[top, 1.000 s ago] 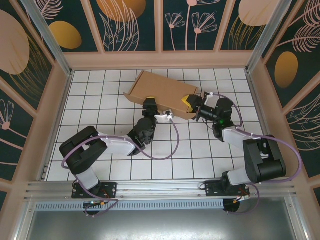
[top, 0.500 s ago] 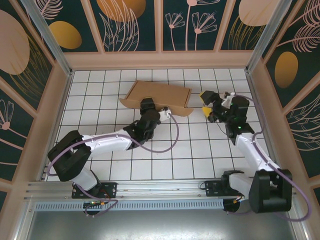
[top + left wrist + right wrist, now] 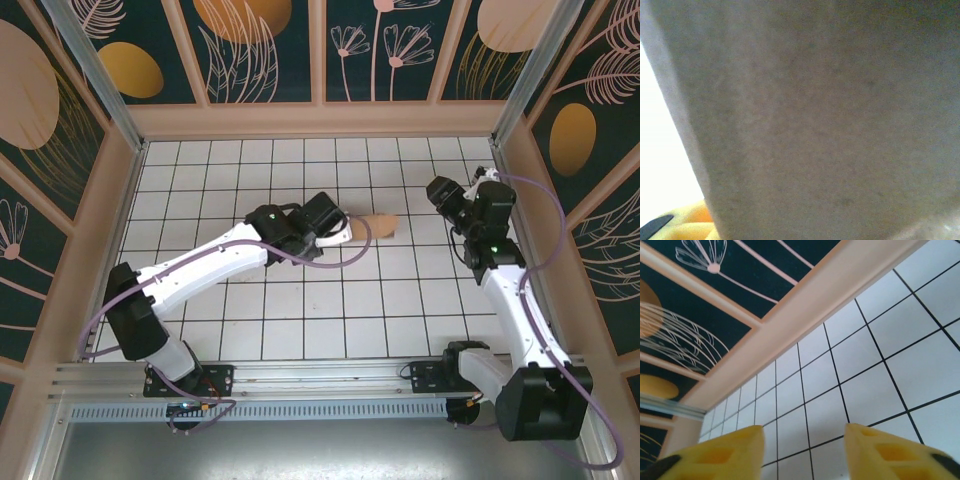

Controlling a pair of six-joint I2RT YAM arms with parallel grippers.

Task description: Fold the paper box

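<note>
The box point(image 3: 378, 225) shows from above as a short brown strip at mid-table, running left to right, its free end pointing toward the right arm. The rest of it is hidden under the left wrist or turned edge-on, and I cannot tell which. The left gripper point(image 3: 336, 228) sits right at the strip's left end, touching or overlapping it. In the left wrist view the cardboard lies so close to the lens that it is a blurred brown wall, with a bit of yellow finger point(image 3: 692, 226) showing at the bottom left. Whether those fingers pinch the board or only lie against it cannot be told. The right gripper point(image 3: 438, 189) hangs to the right of the strip and a little farther back, clearly apart from it. Its yellow fingers point(image 3: 722, 452) are spread with nothing between them, facing the tiled table point(image 3: 300, 300) and the back wall point(image 3: 805, 315) rather than the box. So the left arm is the nearer one. The box lies to the right gripper's left and slightly toward the robot, so that gripper would likely have to swing round and come in along the strip's long axis to meet the free end.
</note>
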